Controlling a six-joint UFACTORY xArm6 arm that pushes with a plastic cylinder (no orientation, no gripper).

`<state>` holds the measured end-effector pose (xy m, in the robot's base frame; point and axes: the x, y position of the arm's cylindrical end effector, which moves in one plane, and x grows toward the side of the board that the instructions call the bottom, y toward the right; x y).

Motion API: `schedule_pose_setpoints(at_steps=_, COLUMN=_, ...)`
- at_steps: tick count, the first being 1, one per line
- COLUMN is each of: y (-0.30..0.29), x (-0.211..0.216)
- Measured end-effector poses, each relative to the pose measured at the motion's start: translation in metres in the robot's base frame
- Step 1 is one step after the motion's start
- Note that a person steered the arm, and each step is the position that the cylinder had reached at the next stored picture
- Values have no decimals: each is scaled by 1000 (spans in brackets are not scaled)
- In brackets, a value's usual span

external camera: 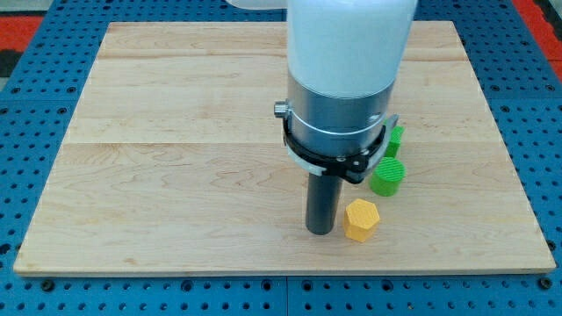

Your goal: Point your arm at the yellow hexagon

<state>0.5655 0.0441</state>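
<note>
**Tip moving beside yellow hexagon**

My tip [320, 230] is on the wooden board [176, 149], low and a bit right of centre in the view. No jaws on this rig, just a straight dark rod, so nothing to open, close or grip. The tip end is just left of the yellow hexagon [361, 219]; can't tell if they touch, the gap looks v. thin or nil.

The yellow hexagon stands on the board near the view's bottom edge, flat hex face up, so its axis runs vertical. No real long axis that I can make out from this angle; one corner faces the view's bottom.

Above-right of it, a green cylinder block [387, 175] w/ ribbed top, upright, near the hexagon but apart from it. A second green block [396, 136] peeks out further toward the view's top, mostly hidden by the arm's metal collar [338, 114]; shape unclear.

Board lies on a blue pegboard table [35, 105]. No writing, brands or labels readable anywhere.
</note>
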Motion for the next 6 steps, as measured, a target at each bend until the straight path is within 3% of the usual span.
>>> schedule_pose_setpoints(at_steps=2, y=67, x=15)
schedule_pose_setpoints(at_steps=3, y=77, x=20)
schedule_pose_setpoints(at_steps=4, y=70, x=52)
schedule_pose_setpoints(at_steps=6, y=97, x=53)
